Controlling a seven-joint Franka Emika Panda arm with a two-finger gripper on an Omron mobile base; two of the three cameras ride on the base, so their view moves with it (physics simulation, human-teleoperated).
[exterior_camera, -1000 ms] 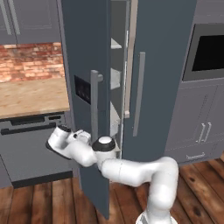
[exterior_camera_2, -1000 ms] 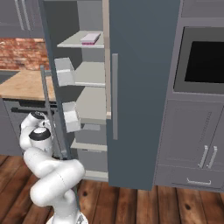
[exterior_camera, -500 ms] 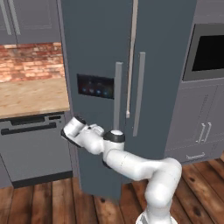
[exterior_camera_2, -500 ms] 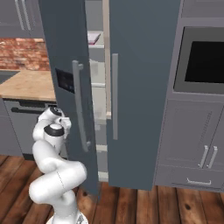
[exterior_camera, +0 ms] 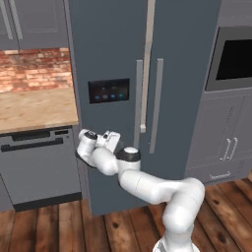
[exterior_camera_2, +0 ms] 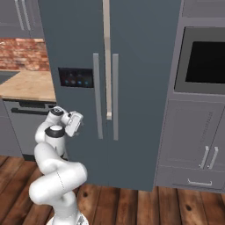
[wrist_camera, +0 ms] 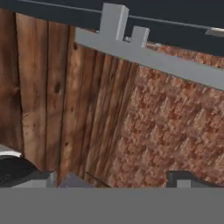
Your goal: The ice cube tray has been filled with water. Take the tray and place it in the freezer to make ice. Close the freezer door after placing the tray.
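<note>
The ice cube tray cannot be seen: the freezer [exterior_camera: 142, 98] hides whatever lies inside, and its top is cut off in both base views. The freezer door [exterior_camera: 106, 64], the left panel with the small black display [exterior_camera: 109, 91] and blue lights, stands upright with its long axis vertical and now lies almost flush with the neighbouring door [exterior_camera_2: 145, 88]; a pale sliver [exterior_camera: 146, 64] still shows between the two panels, so whether it is fully latched is hard to tell. A second ago this door stood wide open with white shelves and the tray on the top shelf in sight; half a second ago it was partly swung in. The gripper [exterior_camera: 112, 141] has followed the door across and sits low in front of its lower half, left of the grey vertical handle [exterior_camera: 138, 103], fingers spread wide and holding nothing; contact with the panel is not clear. The hand view is rolled, showing wooden floor [wrist_camera: 57, 100], brick wall [wrist_camera: 175, 131] and a grey bar [wrist_camera: 166, 63], with only the fingertips [wrist_camera: 179, 178] at the bottom edge
</note>
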